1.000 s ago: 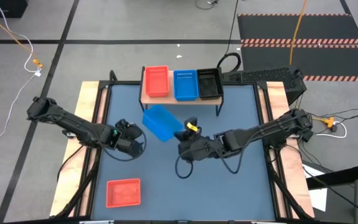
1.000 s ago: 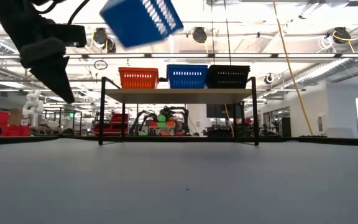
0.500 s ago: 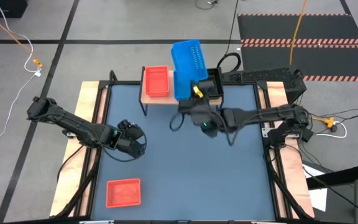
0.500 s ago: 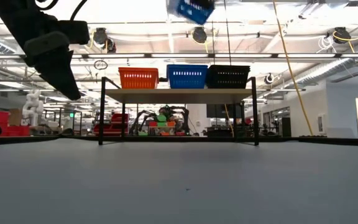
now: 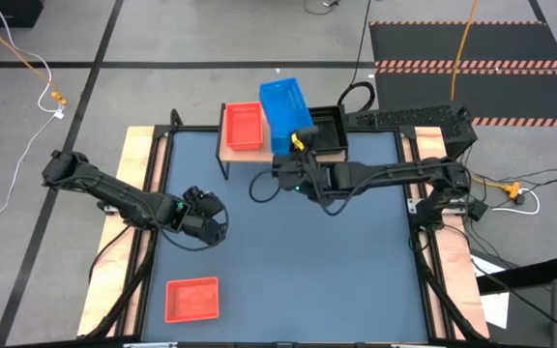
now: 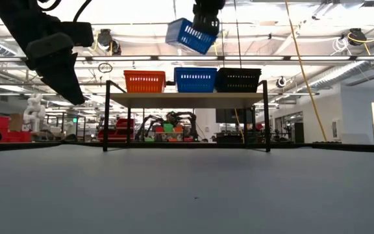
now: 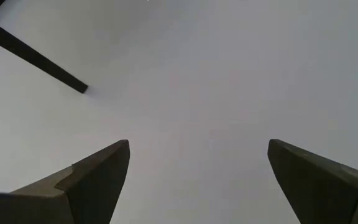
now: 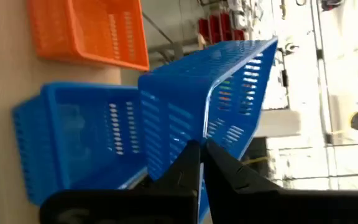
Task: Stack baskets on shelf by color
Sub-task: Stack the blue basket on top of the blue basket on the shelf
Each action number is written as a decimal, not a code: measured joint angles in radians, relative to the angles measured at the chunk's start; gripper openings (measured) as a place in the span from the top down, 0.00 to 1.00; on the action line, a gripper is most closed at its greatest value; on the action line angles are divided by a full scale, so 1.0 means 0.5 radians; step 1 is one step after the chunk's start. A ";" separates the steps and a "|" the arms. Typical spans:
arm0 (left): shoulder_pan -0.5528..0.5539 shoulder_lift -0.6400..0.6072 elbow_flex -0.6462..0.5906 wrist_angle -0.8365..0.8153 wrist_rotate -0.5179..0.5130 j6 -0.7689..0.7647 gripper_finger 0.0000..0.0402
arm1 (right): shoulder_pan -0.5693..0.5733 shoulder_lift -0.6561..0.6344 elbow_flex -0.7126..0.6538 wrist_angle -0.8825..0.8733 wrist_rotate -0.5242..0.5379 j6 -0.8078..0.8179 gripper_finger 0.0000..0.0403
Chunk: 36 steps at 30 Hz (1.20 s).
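A red basket, a blue basket and a black basket sit side by side on the shelf at the table's far edge; the low view shows them in a row on the shelf. My right gripper is shut on a second blue basket, held high over the shelf, above the blue one. Another red basket lies on the table near the front left. My left gripper hovers open over the table's left half, holding nothing. My right gripper pinches the top edge of one wall of the blue basket between its two fingers, the wall standing between them. The fingers reach roughly level from the table's near side. The basket is lifted clear and tilted, high above the shelf.
The blue table top lies bare between the arms. A thin black leg of the shelf shows ahead of my left gripper. Cables and a striped mat lie on the floor beyond the table.
My right gripper has carried the blue basket from over the table's middle toward the far edge and upward, to above the shelf. Its wrist has turned, and the basket has swung round and tipped. My left gripper stays open.
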 joint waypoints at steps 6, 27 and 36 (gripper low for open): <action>0.000 0.001 0.000 0.000 -0.001 -0.001 0.05 | 0.000 -0.073 0.000 -0.299 -0.167 0.391 1.00; 0.032 0.002 0.000 0.015 -0.106 0.007 0.05 | -0.203 -0.077 0.000 -0.677 -0.682 0.808 1.00; 0.031 0.002 0.000 0.015 -0.106 0.013 0.05 | -0.202 -0.067 0.000 -0.657 -0.678 0.831 0.93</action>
